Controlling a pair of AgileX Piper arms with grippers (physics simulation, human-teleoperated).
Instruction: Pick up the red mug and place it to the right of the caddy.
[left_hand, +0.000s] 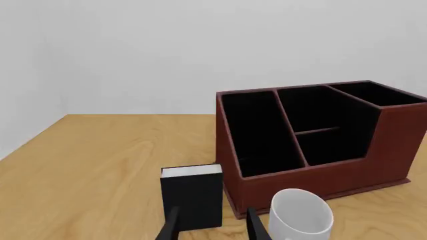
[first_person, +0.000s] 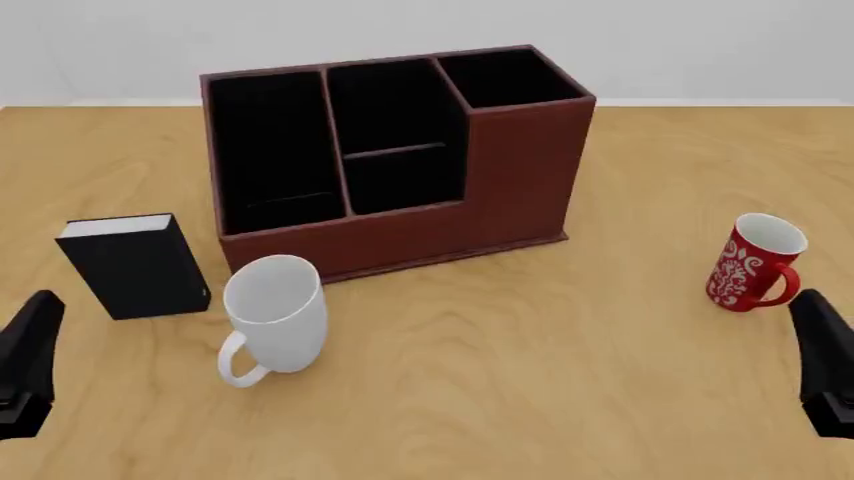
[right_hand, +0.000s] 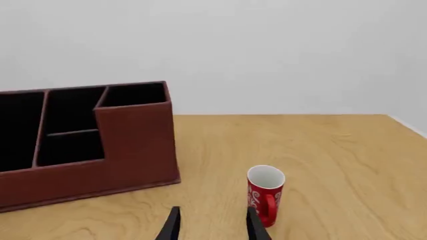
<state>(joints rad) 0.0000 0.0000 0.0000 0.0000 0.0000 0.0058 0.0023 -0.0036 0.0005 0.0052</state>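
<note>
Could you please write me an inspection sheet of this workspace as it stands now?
Surface: light wooden table, flat, no spills seen.
Job's things: red mug upright, right of the caddy and well apart from it, handle towards the camera; the caddy's compartments look empty.
Clutter: white mug upright in front of the caddy; black box standing to its left.
Grippers: left gripper open, holding nothing, facing the black box; right gripper open, holding nothing, the red mug just ahead.
Cables: nothing seen.
Surroundings: plain pale wall behind the table.
</note>
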